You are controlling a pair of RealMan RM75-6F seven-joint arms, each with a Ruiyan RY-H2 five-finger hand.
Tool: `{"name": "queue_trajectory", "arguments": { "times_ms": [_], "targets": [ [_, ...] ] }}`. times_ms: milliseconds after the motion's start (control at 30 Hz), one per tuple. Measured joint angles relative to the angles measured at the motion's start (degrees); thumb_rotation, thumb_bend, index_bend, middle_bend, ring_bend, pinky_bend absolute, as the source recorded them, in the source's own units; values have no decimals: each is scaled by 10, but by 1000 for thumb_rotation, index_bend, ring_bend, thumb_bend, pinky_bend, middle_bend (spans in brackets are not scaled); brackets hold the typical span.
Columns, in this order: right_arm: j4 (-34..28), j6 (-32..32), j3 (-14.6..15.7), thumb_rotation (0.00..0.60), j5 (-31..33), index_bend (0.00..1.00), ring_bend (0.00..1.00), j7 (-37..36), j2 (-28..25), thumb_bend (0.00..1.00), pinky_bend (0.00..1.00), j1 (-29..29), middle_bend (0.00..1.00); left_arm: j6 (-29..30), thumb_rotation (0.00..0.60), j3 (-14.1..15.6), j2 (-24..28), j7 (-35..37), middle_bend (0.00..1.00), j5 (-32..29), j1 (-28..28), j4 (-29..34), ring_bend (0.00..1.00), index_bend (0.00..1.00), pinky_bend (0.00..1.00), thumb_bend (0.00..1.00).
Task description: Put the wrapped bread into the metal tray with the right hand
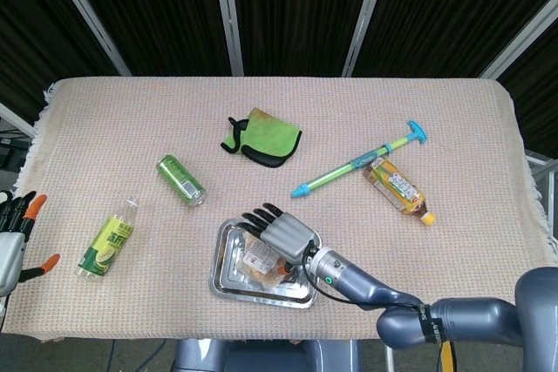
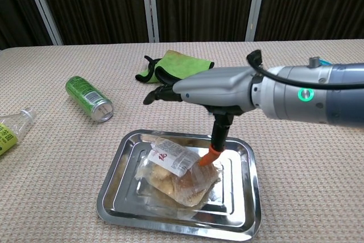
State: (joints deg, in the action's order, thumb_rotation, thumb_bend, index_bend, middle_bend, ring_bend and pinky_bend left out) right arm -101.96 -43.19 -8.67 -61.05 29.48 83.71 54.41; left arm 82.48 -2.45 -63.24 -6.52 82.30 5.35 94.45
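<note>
The wrapped bread (image 2: 176, 172), a clear bag with a white label, lies inside the metal tray (image 2: 116, 194) near the table's front edge. My right hand (image 2: 211, 88) hovers over the tray with its fingers stretched out and apart, holding nothing. Its orange thumb tip points down and touches or nearly touches the wrapper. From the head view the right hand (image 1: 283, 233) covers part of the bread (image 1: 259, 260) in the tray (image 1: 224, 241). My left hand (image 1: 13, 237) sits off the table's left edge, fingers apart and empty.
A green can (image 1: 181, 180) lies left of the tray, and a green-labelled bottle (image 1: 108, 240) further left. A green cloth (image 1: 261, 137) lies behind the tray. A long green-and-blue pump toy (image 1: 357, 163) and a tea bottle (image 1: 397, 186) lie to the right.
</note>
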Motion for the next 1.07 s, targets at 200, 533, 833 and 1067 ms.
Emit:
{"name": "queue_trajectory", "arguments": {
  "times_ms": [200,533,833,1067],
  "targets": [
    [-44,-62,8,600,-5,145,32,8,-67,4,171,-25,94,3,594,-2,0,2,0,3,2,0,0,52,0,181],
    [-29,-225,41,600,-90,293,151,-68,-131,60,252,-150,236,20,596,-7,-3,-10,0,12,2,6,0,57,0,184],
    [35,-389,82,600,-115,58,0,-98,-149,61,21,-298,59,34,593,-5,-1,-20,0,10,-9,26,0,59,0,181],
    [67,-459,107,600,-140,13,0,-137,-148,60,0,-375,0,43,594,3,4,-26,0,23,-15,40,0,61,0,182]
  ]
}}
